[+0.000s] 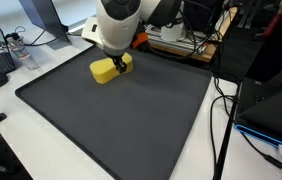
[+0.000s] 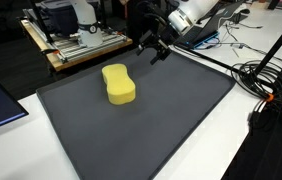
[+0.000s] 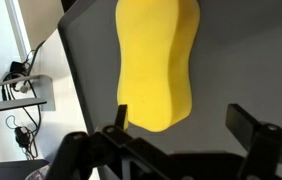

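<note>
- Laboratory workspace: a white table (image 1: 26, 135) carries a dark grey mat (image 2: 181, 130), and cables (image 2: 266, 85) trail along one side of it.
- A yellow sponge (image 2: 119, 84) lies flat on the mat, in the half nearer the arm. In the wrist view its long axis runs away from the camera.
- The arm (image 1: 118, 22) slants down over the mat's edge, with the wrist tilted toward the sponge.
- The pincer (image 3: 181, 122) hangs above the mat with its jaws spread wide and holds nothing.
- In the wrist view the fingers (image 3: 119, 116) frame the sponge's near end. An exterior view (image 2: 153, 48) shows the pincer clear of the sponge, just beside it.
</note>
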`<control>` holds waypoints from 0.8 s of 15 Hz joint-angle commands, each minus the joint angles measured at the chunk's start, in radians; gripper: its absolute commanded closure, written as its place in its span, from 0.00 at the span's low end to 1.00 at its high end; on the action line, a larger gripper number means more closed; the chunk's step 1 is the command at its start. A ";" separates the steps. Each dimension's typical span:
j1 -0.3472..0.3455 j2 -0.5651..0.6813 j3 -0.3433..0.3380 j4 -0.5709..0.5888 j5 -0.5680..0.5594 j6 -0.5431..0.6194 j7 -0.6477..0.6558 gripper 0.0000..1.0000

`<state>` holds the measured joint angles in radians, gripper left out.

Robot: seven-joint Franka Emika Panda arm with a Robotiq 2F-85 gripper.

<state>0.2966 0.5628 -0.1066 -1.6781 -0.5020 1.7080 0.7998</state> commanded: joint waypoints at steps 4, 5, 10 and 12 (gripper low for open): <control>-0.022 -0.265 0.066 -0.392 -0.048 0.141 0.019 0.00; -0.026 -0.298 0.074 -0.445 -0.052 0.165 0.021 0.00; -0.053 -0.461 0.107 -0.688 -0.094 0.307 0.012 0.00; -0.073 -0.537 0.121 -0.791 -0.122 0.399 -0.004 0.00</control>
<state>0.2672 0.1759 -0.0190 -2.2895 -0.5680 1.9842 0.8086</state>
